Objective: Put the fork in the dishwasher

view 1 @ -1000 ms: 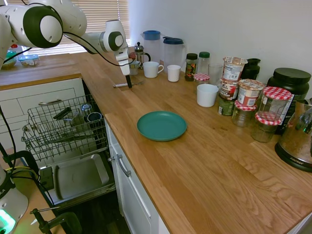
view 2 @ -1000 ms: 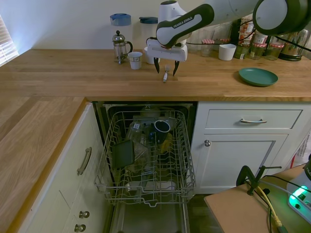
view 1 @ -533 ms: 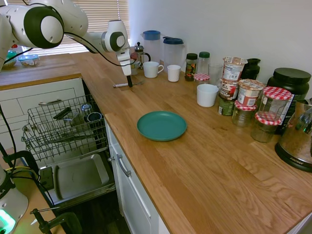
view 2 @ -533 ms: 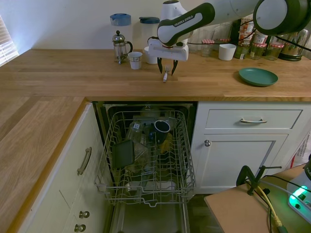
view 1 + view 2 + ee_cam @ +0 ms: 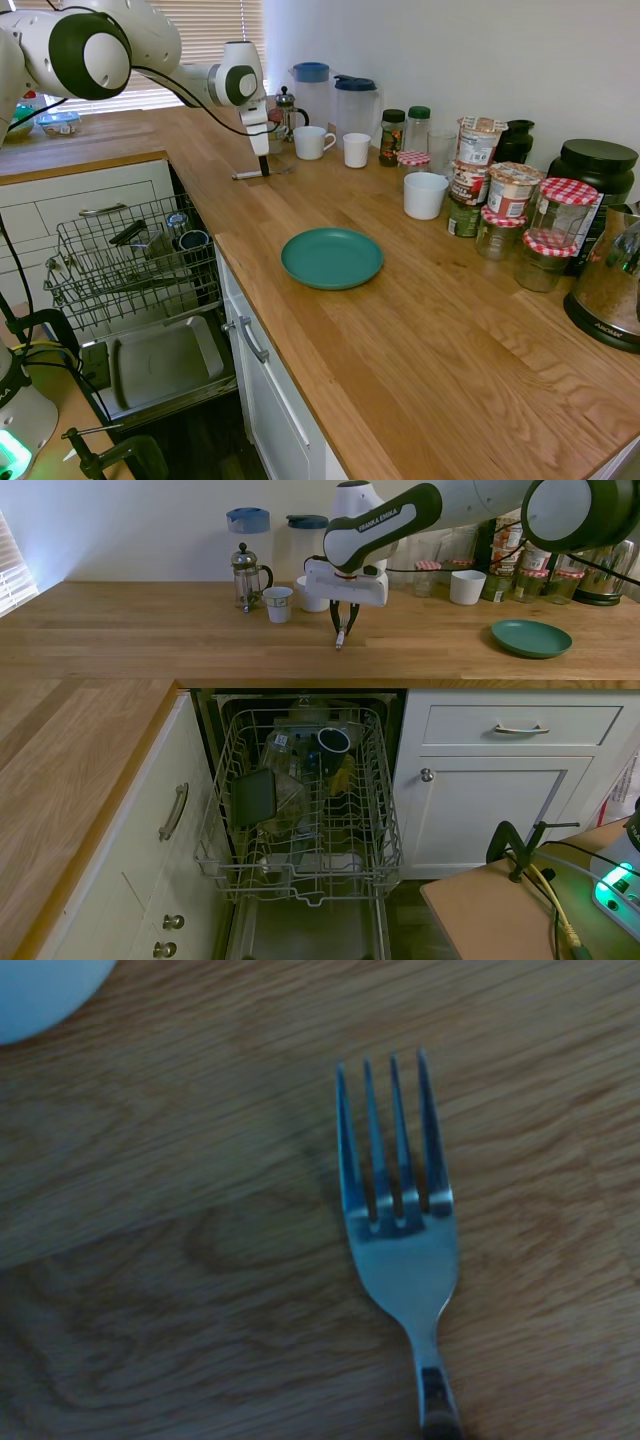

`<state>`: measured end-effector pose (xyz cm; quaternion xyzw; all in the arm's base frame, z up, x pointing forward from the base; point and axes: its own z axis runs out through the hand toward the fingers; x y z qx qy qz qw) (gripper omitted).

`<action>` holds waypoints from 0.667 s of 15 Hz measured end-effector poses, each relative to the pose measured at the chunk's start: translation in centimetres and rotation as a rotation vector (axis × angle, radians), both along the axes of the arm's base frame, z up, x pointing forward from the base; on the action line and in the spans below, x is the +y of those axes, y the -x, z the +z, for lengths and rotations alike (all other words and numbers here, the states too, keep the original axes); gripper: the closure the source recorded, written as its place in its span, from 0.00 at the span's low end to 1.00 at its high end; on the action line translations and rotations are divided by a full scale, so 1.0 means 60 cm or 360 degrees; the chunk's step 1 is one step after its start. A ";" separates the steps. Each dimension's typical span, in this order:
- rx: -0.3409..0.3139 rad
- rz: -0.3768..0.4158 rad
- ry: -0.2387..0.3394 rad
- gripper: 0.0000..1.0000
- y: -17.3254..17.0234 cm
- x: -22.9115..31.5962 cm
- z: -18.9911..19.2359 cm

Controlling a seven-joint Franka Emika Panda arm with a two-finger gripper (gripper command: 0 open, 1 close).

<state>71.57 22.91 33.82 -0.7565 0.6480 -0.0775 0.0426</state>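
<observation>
From the first exterior view you see the tool [image 5: 264, 166] pointing straight down over the wooden bench [image 5: 420, 330], its tips at the fork [image 5: 250, 174]. The fork lies flat on the bench and its handle sticks out from the tool toward the bench's front edge. From this side you cannot tell how far apart the fingers stand. A teal plate [image 5: 332, 258] sits well apart from the fork, further along the bench, and a white mug [image 5: 312, 142] and a French press [image 5: 287, 109] stand near the wall behind the tool. Below the bench edge the dishwasher [image 5: 140, 300] is open, its wire rack pulled out and its door dropped down.

In the second exterior view you look at the tool [image 5: 342, 632] from the front. Its fingers are drawn close together around the fork [image 5: 340, 638], one on each side of it, and the fork's handle end shows just beneath them, on the bench [image 5: 150, 630]. The dishwasher [image 5: 300, 810] stands open directly below, with cups and other dishes in the rack.

The wrist view gives you the fork [image 5: 400, 1240] from close by: four tines and the neck, flat on the wood grain, with the handle running off the picture's edge. A pale round object [image 5: 40, 990] shows in one corner.
</observation>
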 end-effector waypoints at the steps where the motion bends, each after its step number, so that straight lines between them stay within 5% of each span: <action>1: 0.0002 -0.0004 -0.0004 1.00 -0.001 -0.002 0.000; 10: -0.0015 0.0011 -0.0080 1.00 -0.010 -0.047 0.039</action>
